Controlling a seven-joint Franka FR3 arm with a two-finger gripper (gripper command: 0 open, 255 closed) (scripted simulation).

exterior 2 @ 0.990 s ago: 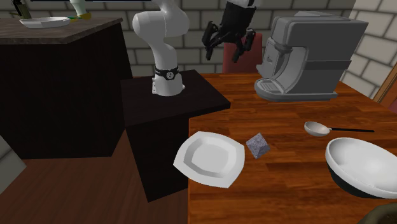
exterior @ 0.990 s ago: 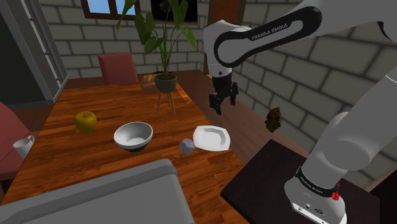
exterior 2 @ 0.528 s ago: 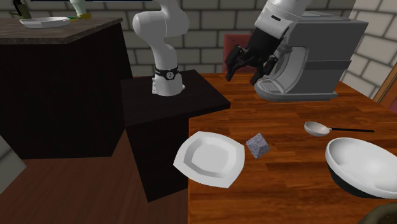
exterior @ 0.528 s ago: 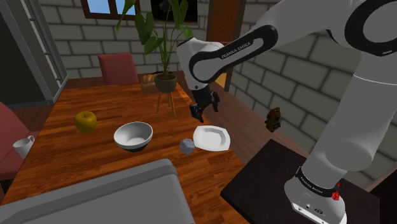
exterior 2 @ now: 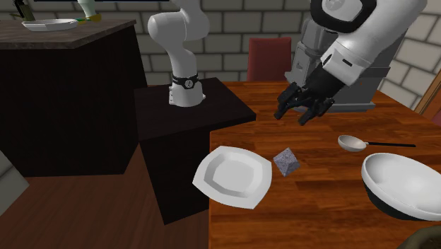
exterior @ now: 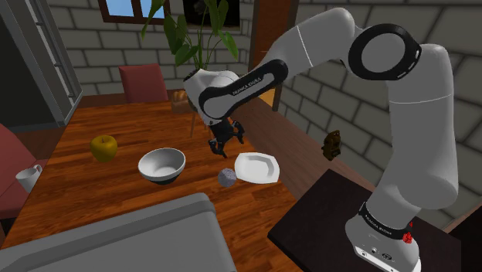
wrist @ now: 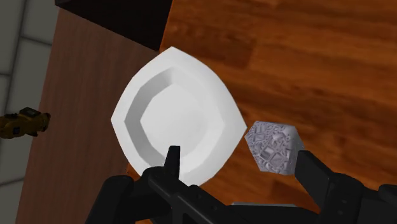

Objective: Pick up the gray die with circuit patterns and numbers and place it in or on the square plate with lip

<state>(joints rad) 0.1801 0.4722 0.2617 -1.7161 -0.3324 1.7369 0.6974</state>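
The gray die [exterior: 226, 177] with a circuit-like pattern lies on the wooden table beside the white square lipped plate [exterior: 256, 167]. My black gripper [exterior: 225, 141] hovers open a little above the die, holding nothing. In the second exterior view the gripper [exterior 2: 304, 106] hangs above and behind the die [exterior 2: 285, 161], with the plate [exterior 2: 232, 176] at the table's corner. From the wrist, the die [wrist: 273, 146] sits just ahead of one finger [wrist: 315, 175] and the plate [wrist: 172, 121] ahead of the other; the gripper [wrist: 245, 168] touches neither.
A white bowl [exterior: 162, 164], a yellow apple [exterior: 103, 147] and a mug [exterior: 29, 177] stand toward the shoulder view's left. A spoon [exterior 2: 353, 143] lies near the bowl [exterior 2: 403, 185]. A grey machine [exterior: 116, 239] fills the near side. A potted plant [exterior: 199, 46] stands behind.
The arm has swung from above the table's far edge toward the shoulder view's left and down, bringing the open gripper over the die. Die and plate have not moved.
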